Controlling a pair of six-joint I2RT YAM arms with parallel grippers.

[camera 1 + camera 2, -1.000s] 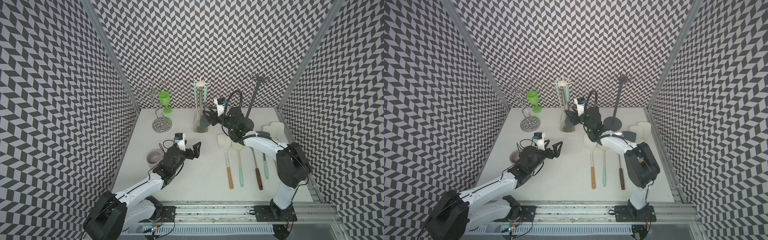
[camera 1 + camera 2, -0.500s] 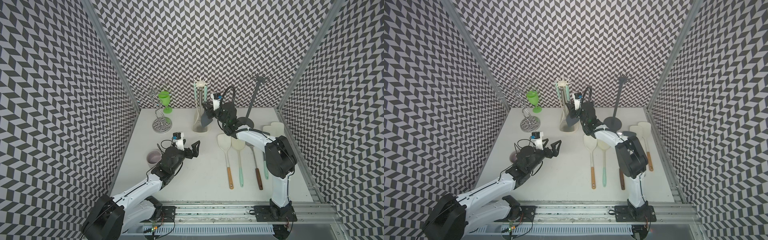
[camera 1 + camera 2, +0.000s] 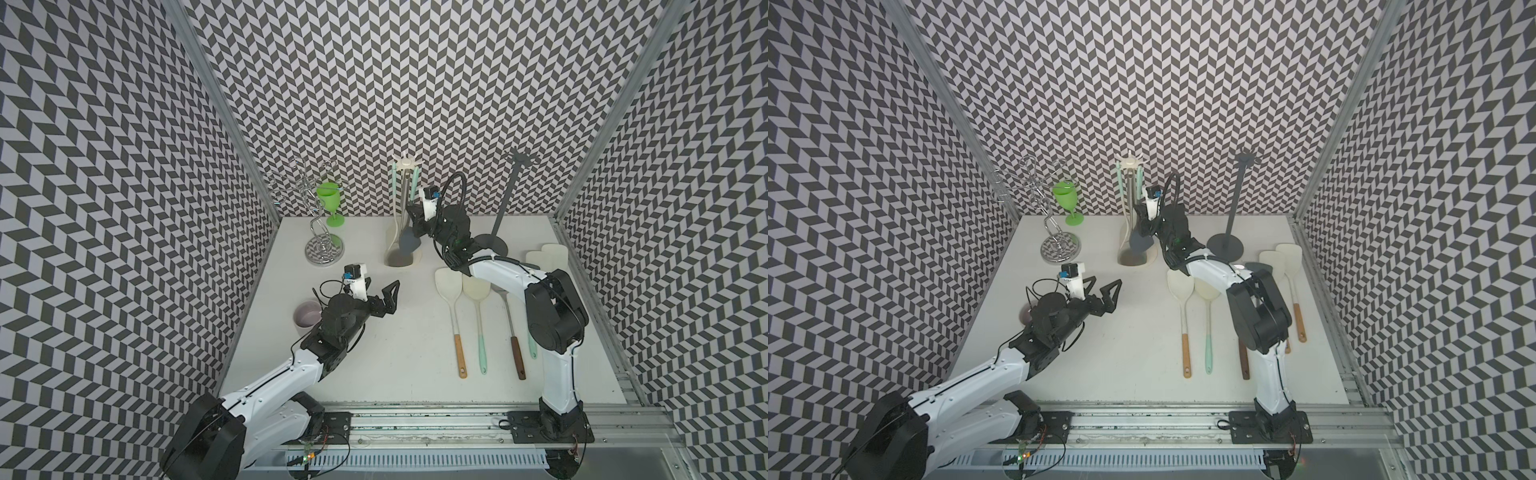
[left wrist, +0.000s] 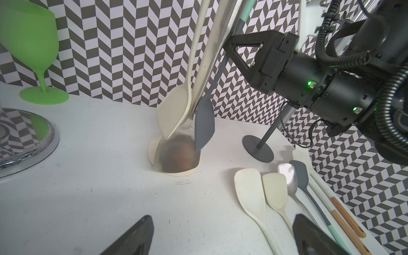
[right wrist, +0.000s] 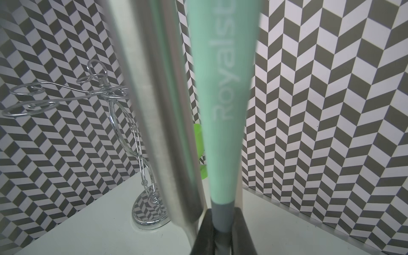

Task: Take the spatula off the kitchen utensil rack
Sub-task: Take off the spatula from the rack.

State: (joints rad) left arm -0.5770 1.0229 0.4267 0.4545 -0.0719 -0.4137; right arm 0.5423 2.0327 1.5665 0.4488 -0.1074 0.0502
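Note:
The kitchen utensil rack (image 3: 402,195) is a cream pole (image 5: 154,110) on a cream base (image 4: 152,152) at the back of the table. From it hangs the spatula (image 3: 409,242), which has a mint handle (image 5: 223,88) and a grey blade (image 4: 204,123). My right gripper (image 5: 223,234) is shut on its grey neck, just below the mint part; it also shows in both top views (image 3: 414,216) (image 3: 1143,226). A cream spatula (image 4: 174,112) hangs beside it. My left gripper (image 3: 382,286) (image 4: 223,238) stands open and empty over the table, in front of the rack.
Several utensils (image 3: 449,282) lie in a row on the table's right half. A dark grey stand (image 3: 490,245) rises behind them. At the back left stand a chrome wire rack (image 3: 322,249) and a green goblet (image 3: 330,197). A lilac cup (image 3: 307,318) sits beside my left arm.
My right gripper has moved back to the rack and closed on the spatula's neck. The left arm has barely moved.

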